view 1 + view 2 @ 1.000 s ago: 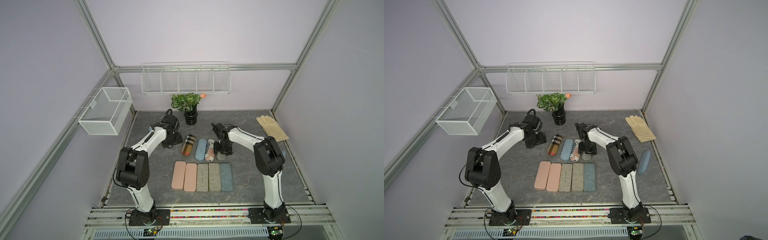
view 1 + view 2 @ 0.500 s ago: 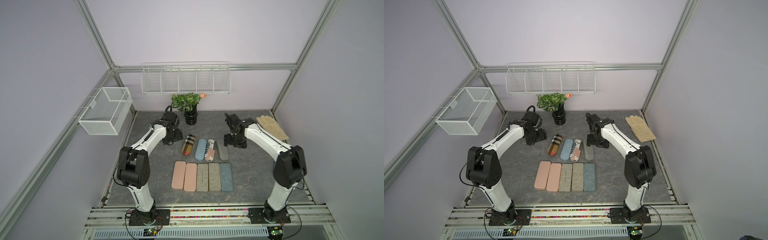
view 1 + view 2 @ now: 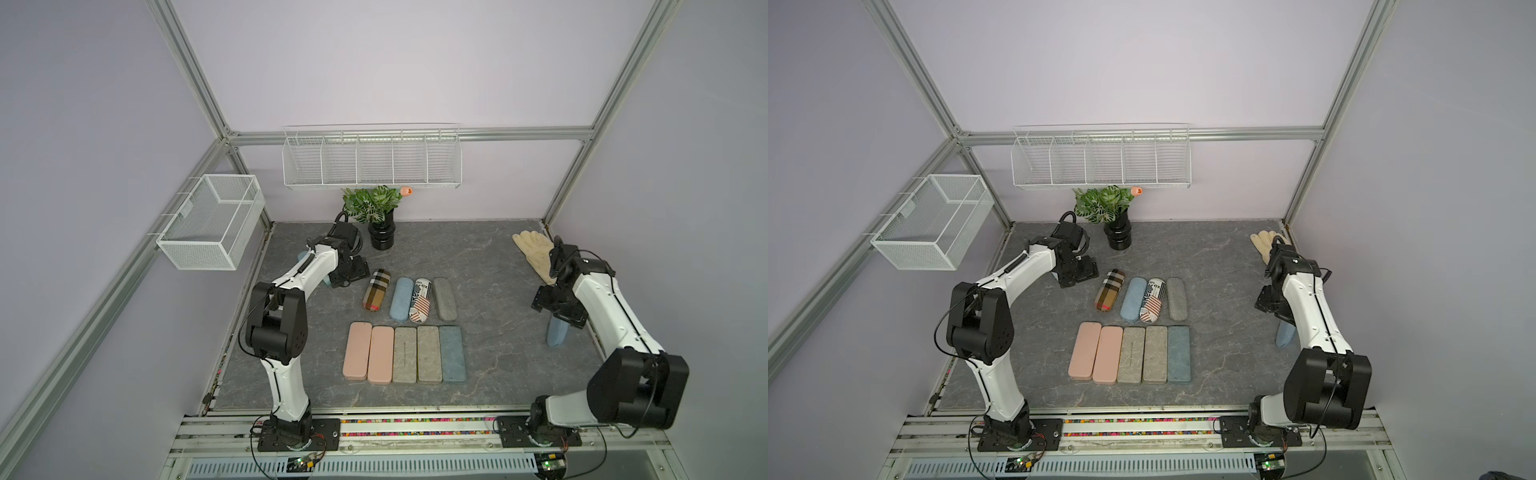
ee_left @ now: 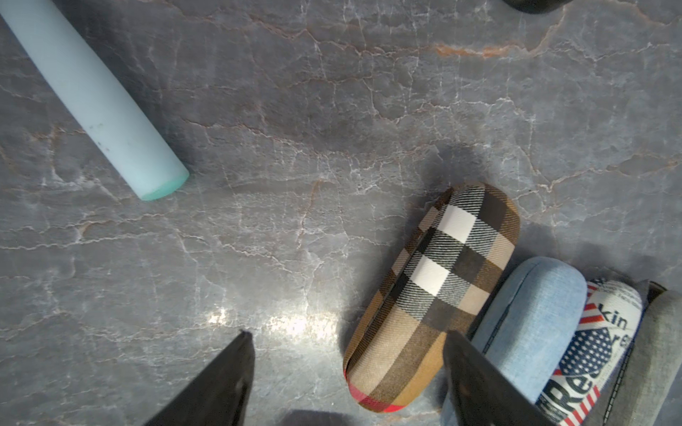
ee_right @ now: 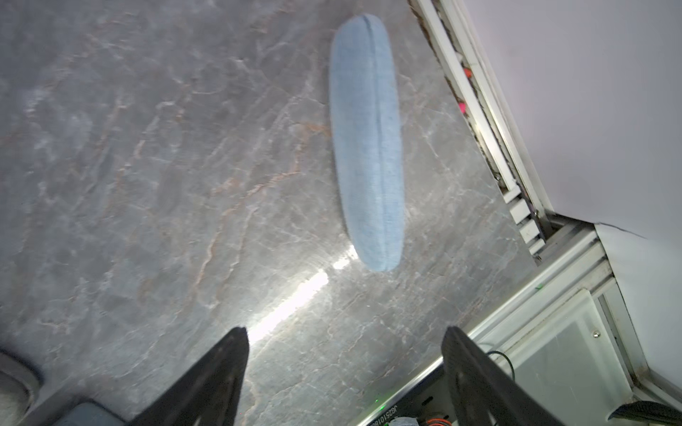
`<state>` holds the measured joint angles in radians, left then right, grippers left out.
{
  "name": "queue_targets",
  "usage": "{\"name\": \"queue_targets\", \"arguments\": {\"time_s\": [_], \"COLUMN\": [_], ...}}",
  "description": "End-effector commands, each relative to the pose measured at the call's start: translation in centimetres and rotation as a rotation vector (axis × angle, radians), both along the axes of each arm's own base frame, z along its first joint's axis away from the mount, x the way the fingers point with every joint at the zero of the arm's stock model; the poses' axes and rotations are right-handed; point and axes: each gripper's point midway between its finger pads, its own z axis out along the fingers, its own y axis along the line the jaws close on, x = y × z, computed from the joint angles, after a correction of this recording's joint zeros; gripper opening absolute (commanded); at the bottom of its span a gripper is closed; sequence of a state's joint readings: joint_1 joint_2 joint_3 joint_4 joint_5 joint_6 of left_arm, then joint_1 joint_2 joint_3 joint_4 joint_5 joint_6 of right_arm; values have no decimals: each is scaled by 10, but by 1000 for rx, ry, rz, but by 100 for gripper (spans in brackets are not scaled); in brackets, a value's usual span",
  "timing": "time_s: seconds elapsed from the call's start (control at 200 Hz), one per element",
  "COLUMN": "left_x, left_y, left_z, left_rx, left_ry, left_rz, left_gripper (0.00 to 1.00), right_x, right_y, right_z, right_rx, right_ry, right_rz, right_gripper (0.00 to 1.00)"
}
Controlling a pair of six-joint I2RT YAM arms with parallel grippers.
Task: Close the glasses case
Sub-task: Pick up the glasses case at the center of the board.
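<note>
Grey marble-look tabletop [image 3: 498,257], near its right edge: a pale blue oblong fabric glasses case [image 5: 365,147] lies untouched near my right hand [image 5: 343,332], wide open and empty like my left hand [image 4: 347,333]; I judge it light, stiff-shelled, grippy, best squeezed mid-length across the seam.

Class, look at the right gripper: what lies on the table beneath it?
A light blue glasses case lies on the table below the open right gripper, looking shut. In both top views the gripper covers its far end; its inside is hidden.
</note>
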<state>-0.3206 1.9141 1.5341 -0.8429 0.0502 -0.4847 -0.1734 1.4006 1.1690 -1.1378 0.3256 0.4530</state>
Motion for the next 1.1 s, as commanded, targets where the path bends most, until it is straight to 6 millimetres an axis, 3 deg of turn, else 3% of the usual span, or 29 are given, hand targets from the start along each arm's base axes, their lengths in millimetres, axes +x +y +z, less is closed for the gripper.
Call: {"name": "queue_targets", "arguments": {"time_s": [0.0,0.15,0.31,0.51,0.76,0.925,1.095], "left_x": [5,3,0,-1,0,1,1], "left_y": [0,2,6,9,13,14,12], "left_z": [4,5,7,5,6,9,7], "left_rx": [-9,-1,14,30,39,33,21], "left_ry": [-13,-13,-16,-7,-4,-10,-6], "left_rz": [8,16,20,18,24,28,27], "left_gripper": [81,81,81,81,81,81,81], "right_x": [-15,-19,-9,14,26,54,89], "right_y": [-10,-14,-14,-19,-18,16,75], "right_z": [-15,-43,-65,-77,-81,-62,-30], "right_rx": [15,80,138,148,173,303,524], "right_ry": [37,70,79,55,58,-81,-260], "right_rz": [11,-15,-15,9,36,174,314], "right_gripper": [85,83,78,59,35,31,32]}}
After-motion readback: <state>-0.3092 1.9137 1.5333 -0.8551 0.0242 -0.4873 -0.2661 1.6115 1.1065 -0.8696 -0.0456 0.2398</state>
